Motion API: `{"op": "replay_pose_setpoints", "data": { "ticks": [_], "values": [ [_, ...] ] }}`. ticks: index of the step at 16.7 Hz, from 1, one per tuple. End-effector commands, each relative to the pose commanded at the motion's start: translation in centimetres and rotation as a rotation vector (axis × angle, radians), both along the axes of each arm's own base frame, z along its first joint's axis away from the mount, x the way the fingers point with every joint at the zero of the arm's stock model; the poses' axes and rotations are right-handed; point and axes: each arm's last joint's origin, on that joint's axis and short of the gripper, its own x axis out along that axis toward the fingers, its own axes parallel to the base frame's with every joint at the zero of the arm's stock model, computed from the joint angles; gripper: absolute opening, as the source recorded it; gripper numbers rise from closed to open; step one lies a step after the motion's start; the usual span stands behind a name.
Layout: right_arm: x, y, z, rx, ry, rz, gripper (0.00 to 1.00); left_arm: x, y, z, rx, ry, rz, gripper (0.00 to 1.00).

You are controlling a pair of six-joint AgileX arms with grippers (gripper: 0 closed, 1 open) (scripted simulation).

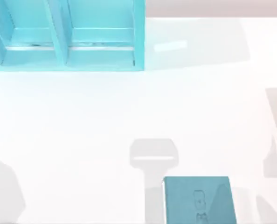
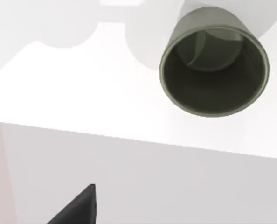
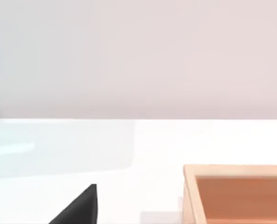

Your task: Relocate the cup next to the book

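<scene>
Teal-blue book (image 1: pixel 200 200): flat, faint figure on cover, lower centre-right of the top view. Olive-grey cup (image 2: pixel 215 63): upright, empty, on the white table (image 1: pixel 129 112). End effector states cannot be determined.

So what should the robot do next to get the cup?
Probably ease the left tool toward the olive-grey cup, which stands upright and untouched on the white table, ahead of that wrist camera. The teal book waits at the table's near edge.

One book (image 1: pixel 199 200), one cup (image 2: pixel 214 63), one shelf unit (image 1: pixel 66 35)
</scene>
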Motion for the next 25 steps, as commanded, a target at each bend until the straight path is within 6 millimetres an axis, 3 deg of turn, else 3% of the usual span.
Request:
{"op": "replay_pose_setpoints", "data": {
  "ticks": [4, 11, 20, 25],
  "values": [
    [0.0, 0.0, 0.0, 0.0, 0.0, 0.0, 1.0, -0.2, 1.6, -2.2, -0.117, 0.127, -0.074, 1.0],
    [0.0, 0.0, 0.0, 0.0, 0.0, 0.0, 1.0, -0.2, 1.6, -2.7, -0.122, 0.131, -0.078, 1.0],
    [0.0, 0.0, 0.0, 0.0, 0.0, 0.0, 1.0, -0.1, 1.8, -11.5, -0.119, 0.129, -0.076, 1.0],
    [0.0, 0.0, 0.0, 0.0, 0.0, 0.0, 1.0, -0.2, 1.7, -12.3, -0.122, 0.131, -0.076, 1.0]
  ]
}}
